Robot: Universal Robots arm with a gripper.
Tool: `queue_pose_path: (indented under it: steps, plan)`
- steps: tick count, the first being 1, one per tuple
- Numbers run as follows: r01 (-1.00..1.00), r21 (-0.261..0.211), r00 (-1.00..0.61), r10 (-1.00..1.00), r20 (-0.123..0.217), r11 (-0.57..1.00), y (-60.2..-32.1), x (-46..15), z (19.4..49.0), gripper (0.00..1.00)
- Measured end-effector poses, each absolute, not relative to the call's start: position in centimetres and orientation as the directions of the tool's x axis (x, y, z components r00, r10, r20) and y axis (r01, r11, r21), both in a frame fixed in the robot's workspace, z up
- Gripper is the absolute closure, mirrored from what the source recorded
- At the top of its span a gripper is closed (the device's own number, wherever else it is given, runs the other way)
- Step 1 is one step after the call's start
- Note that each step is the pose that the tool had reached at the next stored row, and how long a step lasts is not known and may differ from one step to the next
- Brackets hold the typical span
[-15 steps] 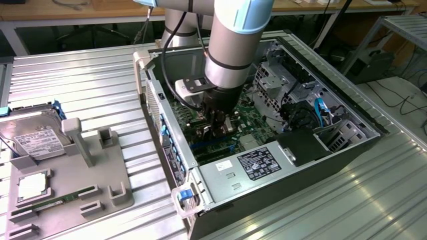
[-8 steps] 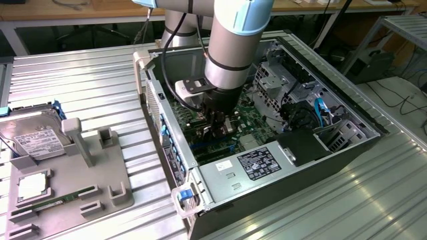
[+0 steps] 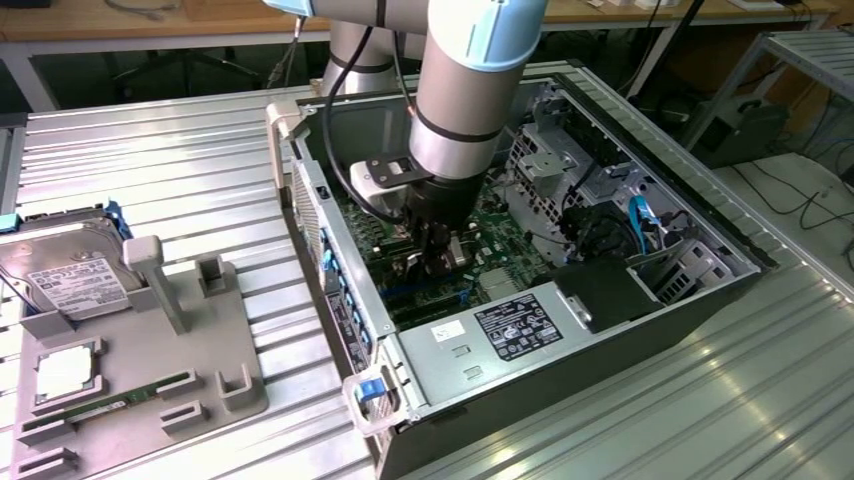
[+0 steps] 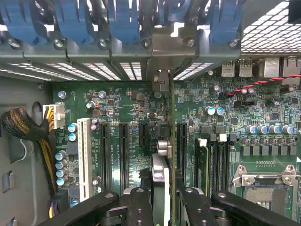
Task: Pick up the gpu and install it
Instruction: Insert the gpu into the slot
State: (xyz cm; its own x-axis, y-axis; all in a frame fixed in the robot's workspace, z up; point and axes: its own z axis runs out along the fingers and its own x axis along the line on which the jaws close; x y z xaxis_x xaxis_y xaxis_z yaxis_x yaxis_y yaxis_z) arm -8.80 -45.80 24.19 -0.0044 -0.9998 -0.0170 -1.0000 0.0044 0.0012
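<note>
Even, bright overhead light in the exterior view; glare streaks on the ribbed metal table [image 3: 160,170], shadow deep inside the computer case [image 3: 694,290]. Wrist view: motherboard [image 4: 136,136] sharp, perforated panel [image 4: 273,28] overexposed, near gripper [image 4: 162,202] dark and soft.

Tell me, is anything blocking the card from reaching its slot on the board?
Nothing visible. The gripper is letting go of the gpu, edge-on at its slot on the motherboard, and the long black slots beside it look bare.
</note>
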Motion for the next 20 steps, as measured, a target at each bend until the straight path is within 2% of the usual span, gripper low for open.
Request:
queue_pose_path:
  steps: [20]
  plan:
    - [-1.000,0.001,-0.004,-1.000,-0.017,0.004,-45.80,-8.80,23.91,0.72]
